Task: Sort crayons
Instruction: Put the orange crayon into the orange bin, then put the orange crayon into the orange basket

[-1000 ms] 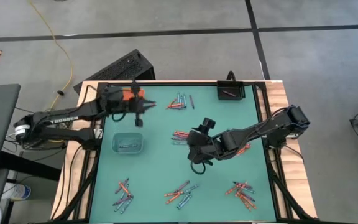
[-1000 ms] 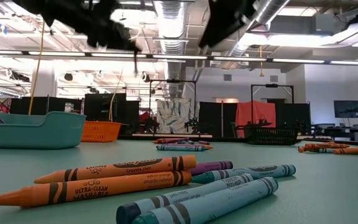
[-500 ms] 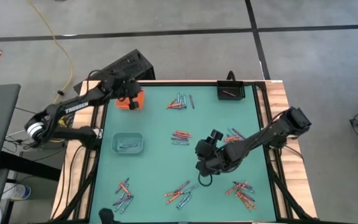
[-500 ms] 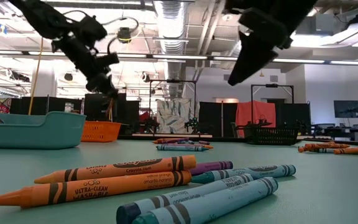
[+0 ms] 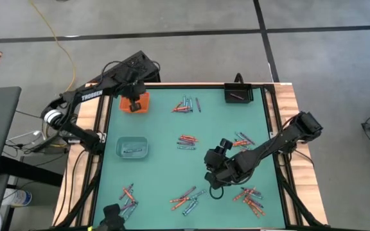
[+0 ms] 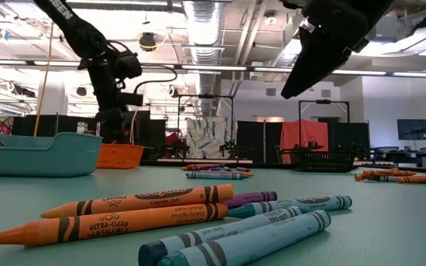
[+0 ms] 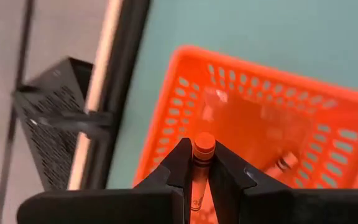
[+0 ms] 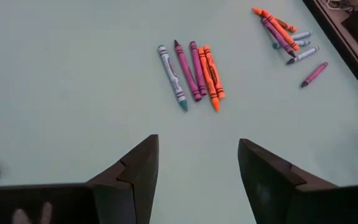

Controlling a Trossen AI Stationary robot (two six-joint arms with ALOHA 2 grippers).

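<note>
The green table (image 5: 159, 173) is carrying three small trays: a teal tray (image 5: 132, 148) at the left, an orange basket (image 5: 135, 103) at the far left corner and a black tray (image 5: 239, 95) at the far right. Six loose clusters of crayons (image 5: 187, 140) are lying across the table, thin paper-wrapped sticks in orange, blue-grey and purple. The left gripper (image 7: 199, 163) is hanging over the orange basket, its fingers clenching an orange crayon (image 7: 201, 163) upright; at least one more orange crayon (image 7: 281, 164) is lying inside. The right gripper (image 8: 197, 158) is hovering over the table's middle, jaws spread and grasping nothing, facing a row of five crayons (image 8: 192, 74).
</note>
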